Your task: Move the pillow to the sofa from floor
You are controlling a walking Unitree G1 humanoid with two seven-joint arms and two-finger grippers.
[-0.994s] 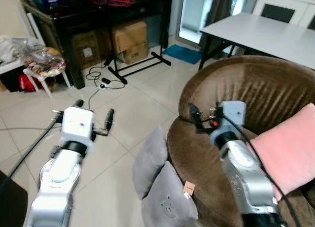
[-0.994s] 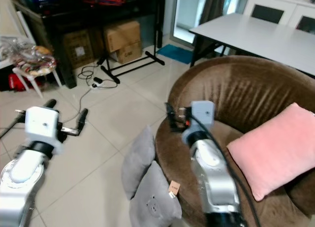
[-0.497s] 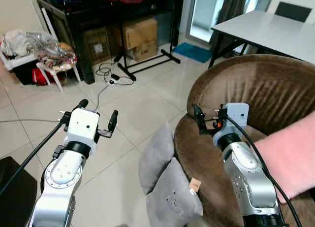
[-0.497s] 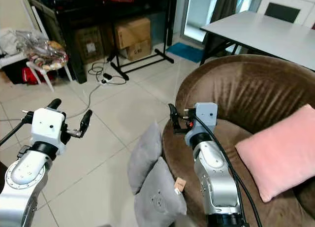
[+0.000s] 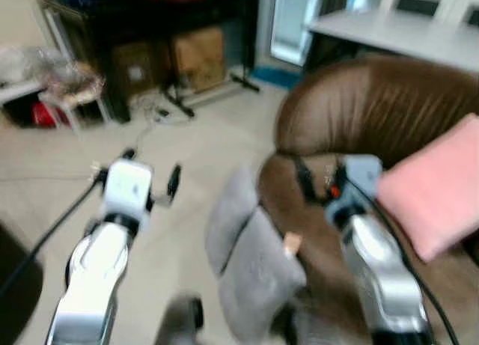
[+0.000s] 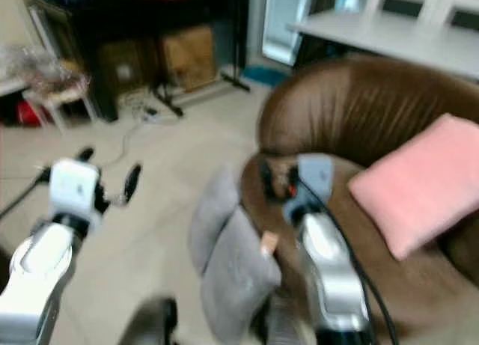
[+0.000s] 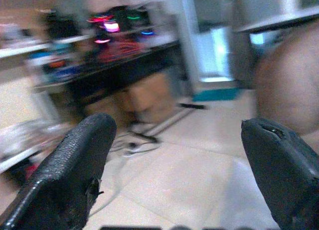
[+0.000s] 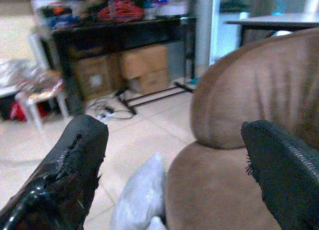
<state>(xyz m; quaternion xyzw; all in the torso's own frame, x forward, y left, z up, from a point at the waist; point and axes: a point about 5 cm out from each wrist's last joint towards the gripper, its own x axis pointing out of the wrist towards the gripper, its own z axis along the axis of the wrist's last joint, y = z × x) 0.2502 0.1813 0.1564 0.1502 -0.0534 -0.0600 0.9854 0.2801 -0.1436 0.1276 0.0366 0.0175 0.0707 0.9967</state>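
Note:
Two grey pillows [image 5: 251,255] lean on the floor against the front of the brown round sofa [image 5: 374,113]. A pink pillow [image 5: 438,188] lies on the sofa seat to the right. My left gripper [image 5: 150,182] is held open over the floor tiles, left of the grey pillows, with nothing between its fingers [image 7: 75,165]. Over the sofa's front edge, my right gripper [image 5: 314,182] stands open, just above and right of the pillows; one grey pillow [image 8: 137,200] appears below its fingers [image 8: 75,160]. The head views are blurred.
A black table with cardboard boxes [image 5: 198,57] beneath stands at the back. Cables [image 5: 161,109] trail on the tiles. A small stool with clutter [image 5: 63,90] is at the far left, and a white dining table [image 5: 397,31] behind the sofa. A dark blurred shape [image 5: 183,319] shows low on the floor.
The camera has tipped downward and the picture has blurred; the scene has shifted up and the pillows look nearer. Both grippers stay open in about the same pose.

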